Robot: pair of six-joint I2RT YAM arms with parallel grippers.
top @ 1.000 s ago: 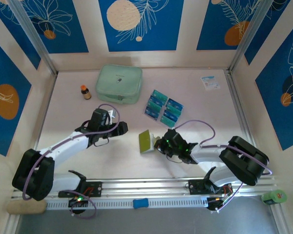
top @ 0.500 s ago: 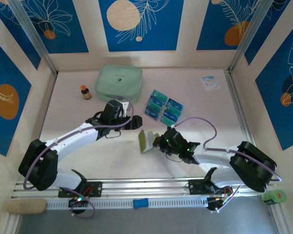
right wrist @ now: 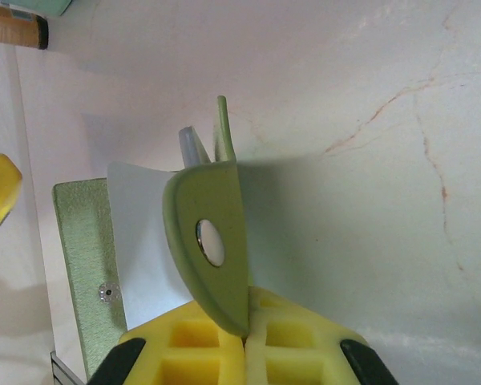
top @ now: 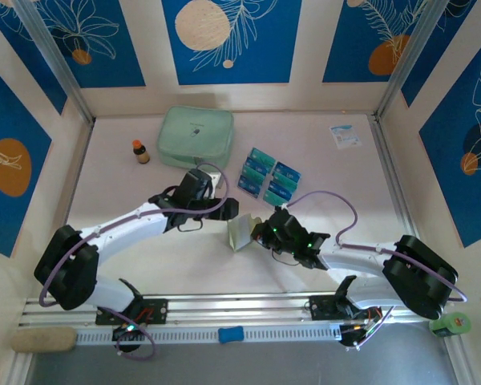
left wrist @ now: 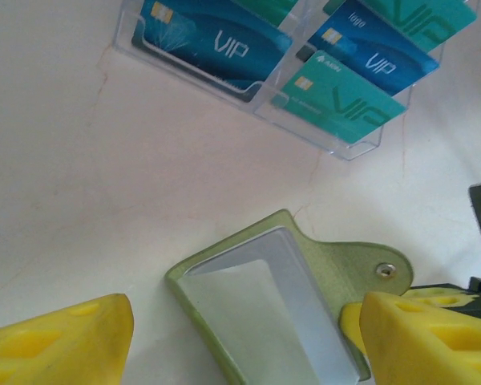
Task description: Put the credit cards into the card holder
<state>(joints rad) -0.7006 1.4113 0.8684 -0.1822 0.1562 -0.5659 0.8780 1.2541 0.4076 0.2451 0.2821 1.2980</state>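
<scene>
The right claw (top: 262, 233) is shut tight on the holder (top: 240, 231). It pinches the green flap (right wrist: 224, 281) with the snap and holds the holder up on its edge on the worktop (top: 345, 200), so the holder hangs open just in front of this claw. The left claw (left wrist: 240, 345) is wide open and holds nothing. It hovers over the holder, and the open pocket with a white slip inside lies right under it, between its two yellow fingers (left wrist: 64, 341). I cannot tell if the fingers touch the holder. The cards (left wrist: 337, 96) are blue and teal and sit in a clear tray (left wrist: 224, 80) a bit past the left claw, just beyond the holder. I see no card in the holder yet, so I think the job is near its start: one claw holds the holder open and the other gets ready to help. Next, I think the left claw needs to move on to the holder and take hold of it. The right claw needs to hold on and not let the holder tip or fold shut.
</scene>
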